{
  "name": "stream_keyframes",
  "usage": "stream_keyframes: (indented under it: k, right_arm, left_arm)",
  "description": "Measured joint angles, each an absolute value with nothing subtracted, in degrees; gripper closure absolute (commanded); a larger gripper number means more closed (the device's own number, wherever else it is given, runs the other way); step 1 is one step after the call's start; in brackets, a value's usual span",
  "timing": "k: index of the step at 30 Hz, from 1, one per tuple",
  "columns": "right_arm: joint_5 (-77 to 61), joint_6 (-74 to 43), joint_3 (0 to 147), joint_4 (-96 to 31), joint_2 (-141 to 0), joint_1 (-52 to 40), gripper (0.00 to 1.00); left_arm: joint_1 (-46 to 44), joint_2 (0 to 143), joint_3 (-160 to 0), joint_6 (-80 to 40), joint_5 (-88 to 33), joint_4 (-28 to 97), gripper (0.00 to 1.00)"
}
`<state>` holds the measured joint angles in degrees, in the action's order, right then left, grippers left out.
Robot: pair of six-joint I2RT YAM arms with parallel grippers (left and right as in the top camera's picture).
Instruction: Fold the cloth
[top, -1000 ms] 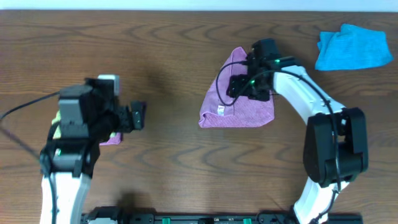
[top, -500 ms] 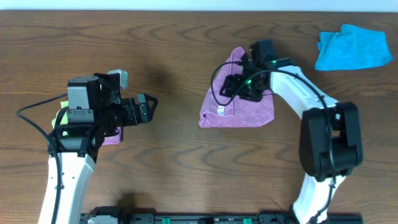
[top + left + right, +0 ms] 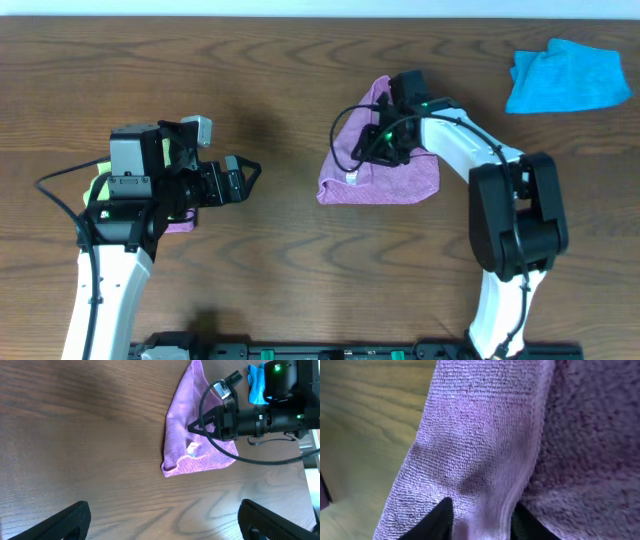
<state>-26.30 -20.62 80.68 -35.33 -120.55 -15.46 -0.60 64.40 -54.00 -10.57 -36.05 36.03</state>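
The cloth (image 3: 400, 180) is purple terry, lying folded into a rough triangle at the table's middle, with its white tag (image 3: 352, 178) near the lower left corner. My right gripper (image 3: 385, 140) rests on its upper left part. In the right wrist view the two black fingertips (image 3: 440, 520) pinch a raised ridge of the cloth (image 3: 485, 435) between them. My left gripper (image 3: 243, 180) hovers wide open well to the left of the cloth, with nothing between its fingers (image 3: 75, 515). Its camera looks across at the cloth (image 3: 187, 435).
A crumpled blue cloth (image 3: 565, 75) lies at the far right back. A lime-green cloth (image 3: 97, 190) and a small purple piece (image 3: 180, 222) peek out from under the left arm. Bare wooden table lies between the two arms.
The right gripper's jaws have narrowed onto a fold of the cloth and shifted slightly left. The left arm swung toward the right earlier and has now nearly stopped.
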Motion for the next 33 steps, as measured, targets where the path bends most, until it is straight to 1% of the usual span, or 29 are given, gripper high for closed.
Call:
stream_keyframes:
  k: [1, 3, 4, 17, 21, 33]
  right_arm:
    - [-26.33, -20.8, 80.66, -35.0, -120.62, -15.59, 0.76]
    - [-26.37, -21.52, 80.66, -34.35, -120.62, -16.25, 0.93]
    - [-26.33, -21.78, 80.64, -34.17, -120.62, -16.67, 0.99]
    - [-27.62, -22.17, 82.35, -30.94, -120.62, -19.27, 0.99]
    - [-27.64, -24.05, 86.0, -24.77, -120.62, -20.53, 0.99]
    - [-22.72, -31.55, 86.61, -6.87, -122.65, -25.85, 0.99]
  left_arm:
    - [-0.6, 64.4, -54.0, -10.57, -36.05, 36.03, 0.05]
    - [-0.6, 64.4, -54.0, -10.57, -36.05, 36.01, 0.05]
    - [-0.6, 64.4, -54.0, -10.57, -36.05, 36.03, 0.05]
    - [-0.6, 64.4, -54.0, -10.55, -38.98, 36.01, 0.05]
    - [-0.6, 64.4, -54.0, -10.57, -39.07, 36.03, 0.05]
    - [-0.6, 64.4, -54.0, -10.55, -39.09, 37.28, 0.05]
